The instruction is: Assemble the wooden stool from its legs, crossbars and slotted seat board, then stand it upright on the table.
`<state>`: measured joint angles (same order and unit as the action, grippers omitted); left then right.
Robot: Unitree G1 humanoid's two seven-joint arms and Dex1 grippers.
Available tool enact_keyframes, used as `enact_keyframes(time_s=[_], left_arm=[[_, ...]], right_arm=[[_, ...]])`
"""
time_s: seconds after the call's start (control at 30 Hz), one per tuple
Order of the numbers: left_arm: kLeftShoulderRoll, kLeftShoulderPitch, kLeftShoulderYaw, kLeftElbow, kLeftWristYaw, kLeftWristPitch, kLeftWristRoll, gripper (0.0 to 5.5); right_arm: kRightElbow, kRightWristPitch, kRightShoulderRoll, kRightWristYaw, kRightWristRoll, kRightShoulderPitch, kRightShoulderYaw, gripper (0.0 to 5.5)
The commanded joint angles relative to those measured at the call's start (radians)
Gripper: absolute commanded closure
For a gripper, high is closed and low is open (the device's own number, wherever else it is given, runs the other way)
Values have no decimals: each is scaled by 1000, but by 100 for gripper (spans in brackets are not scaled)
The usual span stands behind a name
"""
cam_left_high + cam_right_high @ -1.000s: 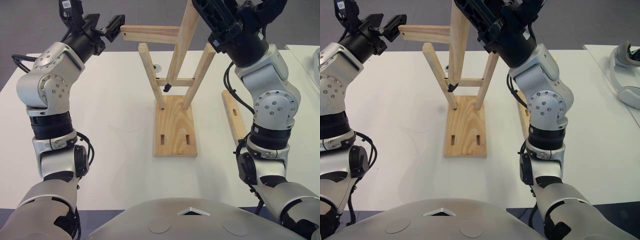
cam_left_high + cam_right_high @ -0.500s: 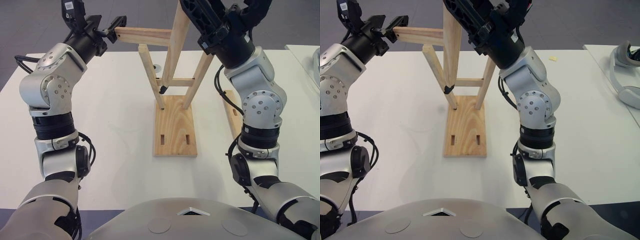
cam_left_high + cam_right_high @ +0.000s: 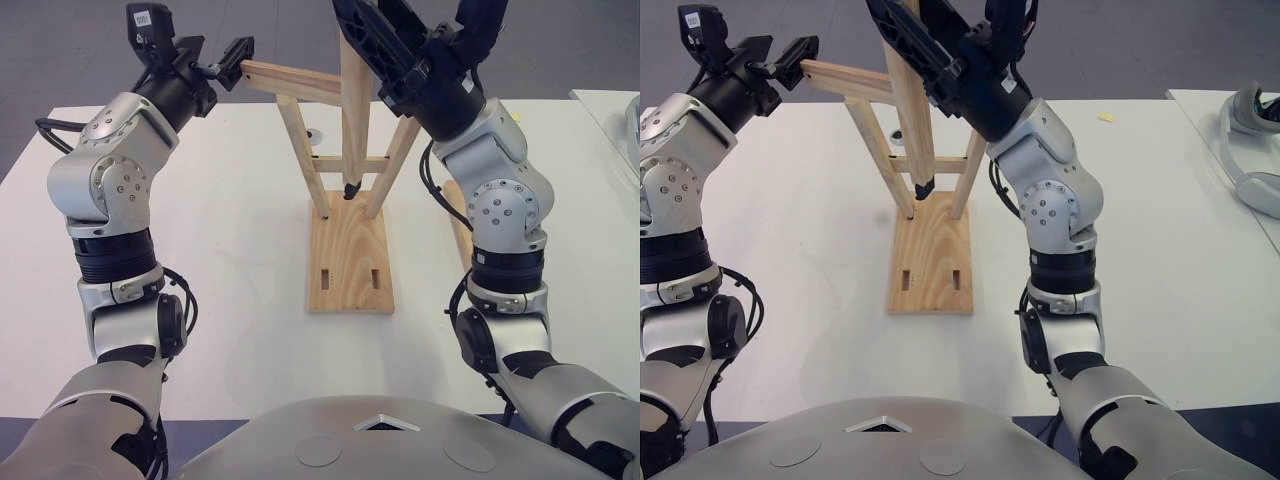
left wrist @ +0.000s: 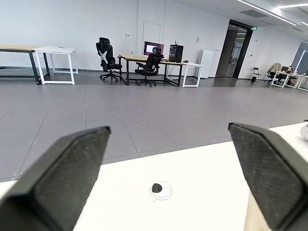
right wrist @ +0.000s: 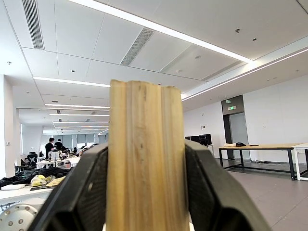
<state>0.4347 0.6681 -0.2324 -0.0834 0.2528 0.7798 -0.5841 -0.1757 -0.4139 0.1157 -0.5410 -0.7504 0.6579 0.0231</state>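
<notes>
The held leg (image 3: 352, 120) decides the next move. The right claw (image 5: 146, 191) is clenched on its upper part. The leg's long axis is almost upright, with the top tipped slightly toward 11 o'clock. Its black-capped foot (image 3: 350, 189) hangs just over the far end of the seat board (image 3: 348, 240), between the feet of the two standing legs (image 3: 303, 155).

The two free slots (image 3: 350, 277) lie at 6 o'clock from that foot, at the board's near end — so I judge the leg must come toward the robot before it can go down.

A crossbar (image 3: 295, 80) runs from the held leg out toward 9 o'clock; I cannot tell if the two are joined. The left claw (image 3: 218, 62) is released, its fingers (image 4: 62, 178) spread wide, and the bar's end sits at one fingertip rather than between the pads. The right arm is plainly the nearer one for the seating.

The board lies flat on a white table (image 3: 230, 250) with a cable grommet (image 3: 316, 135) at 12 o'clock. Beyond are grey floor, desks and office chairs (image 4: 107, 53).
</notes>
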Motion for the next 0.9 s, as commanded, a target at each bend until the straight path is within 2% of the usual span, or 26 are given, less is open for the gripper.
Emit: enact_keyframes(time_s=[0.03,0.5,0.9], left_arm=[[-8,7,5,-24,9,8,-1,96],[-20,13,9,-13,11,-2,13,96],[-24,13,8,-18,13,-2,28,96]], right_arm=[[9,16,-12,3,19,30,1,345],[-5,36,-48,40,-3,75,54,345],[31,35,-60,3,36,30,1,345]])
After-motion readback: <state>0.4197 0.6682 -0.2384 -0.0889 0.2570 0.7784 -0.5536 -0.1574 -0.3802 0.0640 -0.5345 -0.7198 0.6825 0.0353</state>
